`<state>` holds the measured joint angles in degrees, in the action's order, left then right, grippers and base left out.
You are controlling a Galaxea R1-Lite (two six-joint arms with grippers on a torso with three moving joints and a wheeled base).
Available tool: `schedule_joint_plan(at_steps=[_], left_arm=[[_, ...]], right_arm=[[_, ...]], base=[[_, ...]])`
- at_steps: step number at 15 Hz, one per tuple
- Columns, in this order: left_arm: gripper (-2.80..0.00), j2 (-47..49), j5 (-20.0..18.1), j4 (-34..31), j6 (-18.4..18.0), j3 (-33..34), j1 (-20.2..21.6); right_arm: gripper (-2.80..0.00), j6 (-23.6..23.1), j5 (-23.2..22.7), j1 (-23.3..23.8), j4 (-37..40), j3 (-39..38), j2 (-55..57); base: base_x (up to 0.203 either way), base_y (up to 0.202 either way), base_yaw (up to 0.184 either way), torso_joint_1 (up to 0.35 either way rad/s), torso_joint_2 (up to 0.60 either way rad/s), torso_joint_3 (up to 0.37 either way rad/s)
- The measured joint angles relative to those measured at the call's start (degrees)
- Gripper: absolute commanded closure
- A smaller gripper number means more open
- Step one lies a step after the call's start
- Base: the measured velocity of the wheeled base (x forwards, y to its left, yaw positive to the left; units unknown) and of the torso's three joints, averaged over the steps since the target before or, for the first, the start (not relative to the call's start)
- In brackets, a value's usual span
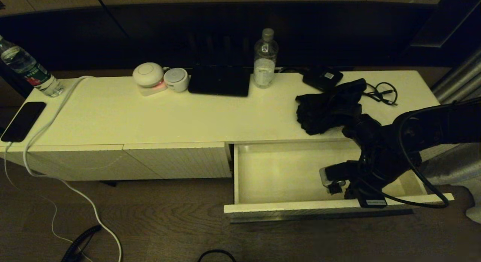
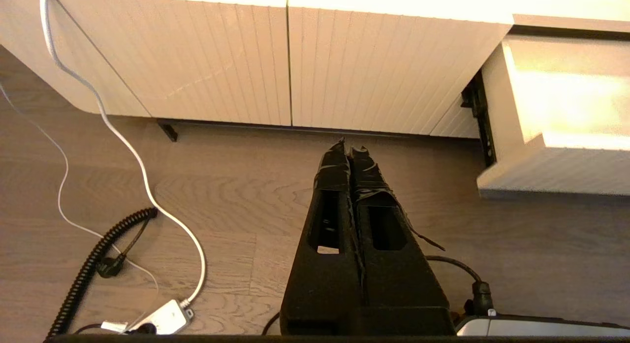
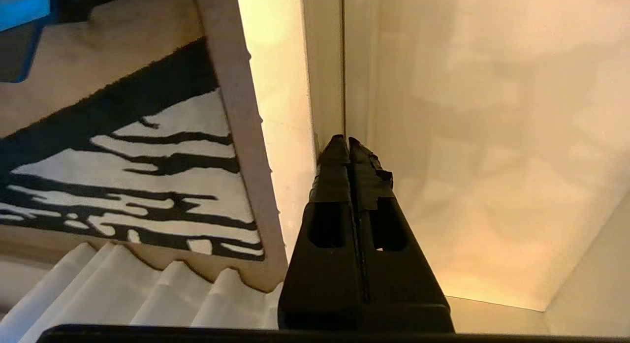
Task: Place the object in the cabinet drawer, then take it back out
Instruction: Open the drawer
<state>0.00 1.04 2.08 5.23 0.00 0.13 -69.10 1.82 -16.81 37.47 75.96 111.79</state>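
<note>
The cabinet drawer (image 1: 285,171) is mostly out and still being pulled open over the wood floor (image 1: 158,224), its pale interior bare where it shows, with the robot's right arm reaching down into its right-hand half. The right end effector (image 3: 348,141) sits inside the drawer with its taped fingers pressed together and nothing between them, the tips at the inner side of the drawer's front panel. The left end effector (image 2: 350,148) hangs low over the floor in front of the ribbed cabinet panels (image 2: 275,67), likewise closed and empty-handed, with the open drawer off to one side of it. A white cable (image 1: 56,168) trails from the bench (image 1: 158,115) down onto the floor. On the bench top just behind the open drawer, the object (image 1: 328,108), a crumpled black fabric bundle, lies near the front edge, outside the drawer and apart from both end effectors. Behind it are a small black box with a white label (image 1: 322,77) and a thin looped black cable (image 1: 383,92). Further left along the back edge stand a clear water bottle (image 1: 265,59), a dark flat device (image 1: 220,81), and two round white gadgets (image 1: 159,78). A second bottle (image 1: 28,68) and a black phone (image 1: 22,121) occupy the far left end.
</note>
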Motion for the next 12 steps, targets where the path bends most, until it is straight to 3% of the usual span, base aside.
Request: schedule_joint_plan(at_steps=[12], left_arm=[[0.00, 0.00, -0.01, 0.00, -0.02, 0.00, 0.02]], right_arm=[[0.00, -0.02, -0.91, -0.99, -4.90, -9.26, -4.46]], base=[[0.000, 0.000, 0.000, 0.000, 0.00, 0.000]])
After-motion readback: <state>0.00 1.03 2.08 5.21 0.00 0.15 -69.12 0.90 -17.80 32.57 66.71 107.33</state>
